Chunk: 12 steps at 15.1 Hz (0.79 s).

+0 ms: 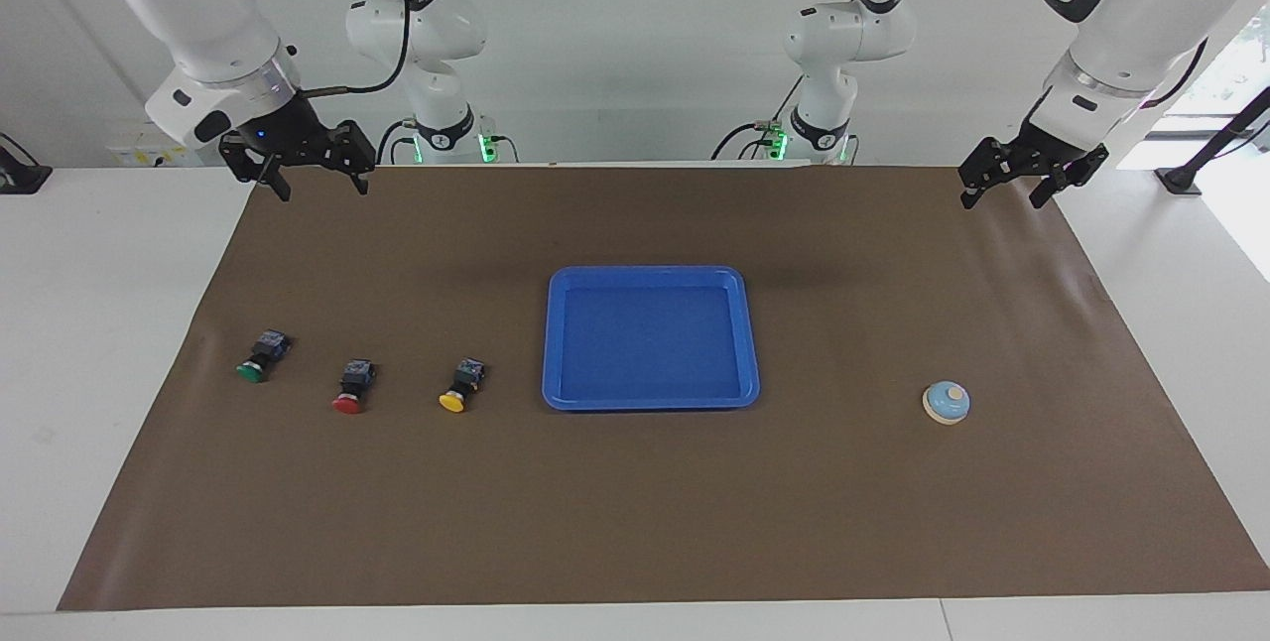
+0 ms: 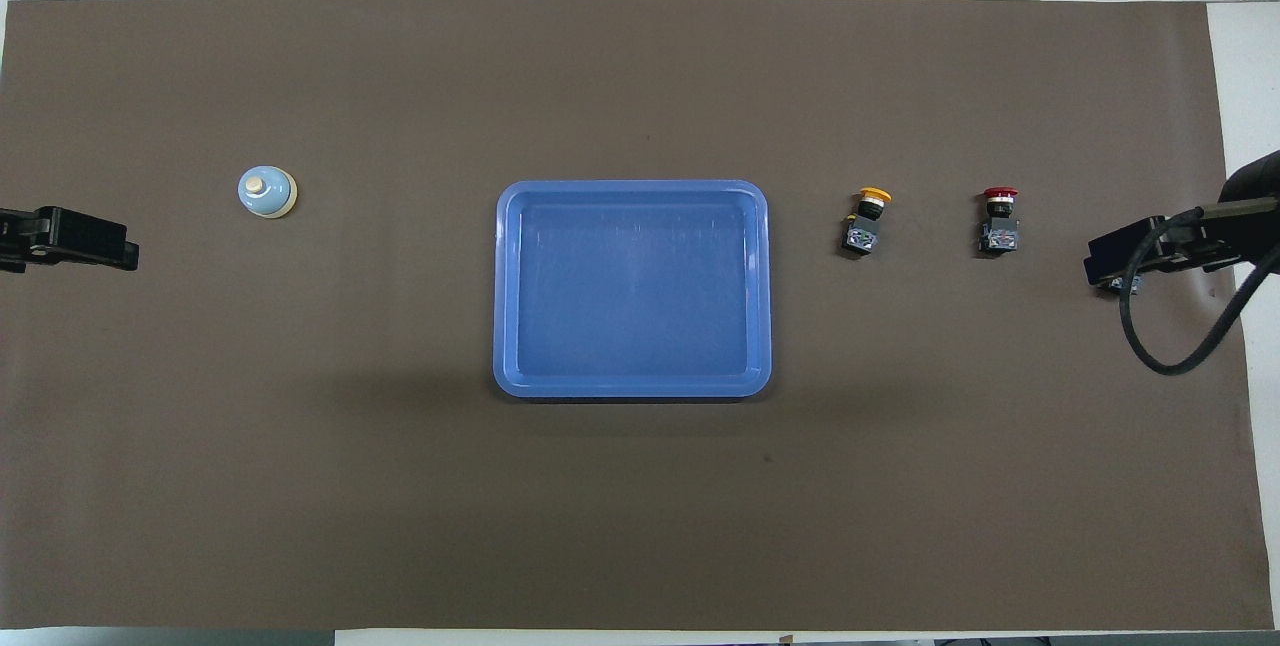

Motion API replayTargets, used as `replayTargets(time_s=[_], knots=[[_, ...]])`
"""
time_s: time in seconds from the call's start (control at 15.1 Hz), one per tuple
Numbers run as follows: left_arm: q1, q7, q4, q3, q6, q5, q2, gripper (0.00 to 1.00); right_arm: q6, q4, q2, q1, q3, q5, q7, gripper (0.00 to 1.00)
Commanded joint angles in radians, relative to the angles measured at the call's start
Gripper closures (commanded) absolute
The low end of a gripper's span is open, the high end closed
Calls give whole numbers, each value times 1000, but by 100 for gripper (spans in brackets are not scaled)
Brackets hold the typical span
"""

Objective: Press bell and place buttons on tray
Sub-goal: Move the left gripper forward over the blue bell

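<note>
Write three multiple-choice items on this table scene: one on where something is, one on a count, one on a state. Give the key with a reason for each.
1. Where does the bell stand?
A. In the tray
B. On the brown mat toward the left arm's end of the table
C. Between the red and green buttons

2. How many buttons lie on the mat?
A. Two
B. Three
C. Five

3. What is in the tray?
A. Nothing
B. The yellow button
C. The bell

Key:
1 B: the bell sits alone on the mat, on the left arm's side of the tray.
2 B: the green button, red button and yellow button lie in a row toward the right arm's end.
3 A: the tray's blue floor is bare. The left gripper and right gripper hang open and raised over the mat's edge.
</note>
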Motion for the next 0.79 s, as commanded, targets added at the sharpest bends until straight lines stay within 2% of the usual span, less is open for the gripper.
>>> replayTargets(time_s=[0.0,0.26,0.4,0.46,0.53,0.6,0.73], knots=[[3,9,2,0,3,13,-6,0,2,-17,-18,-10,4,-2,-18,0],[6,5,19,6,2,13,29,0,4,-17,-18,-10,4,-2,-18,0],[-5,5,48,6,15,19,90,0,4,-18,-18,-10,4,-2,-18,0],[-5,3,64,6,27,19,133,3,2,-18,-18,-10,4,-2,-16,0],[-6,3,84,6,48,19,170,16,2,-18,-18,-10,4,-2,-18,0],[-6,-1,100,6,76,17,216,34,4,-18,-18,-10,4,-2,-18,0],[-5,-62,89,6,194,14,271,82,4,-18,-18,-10,4,-2,-18,0]])
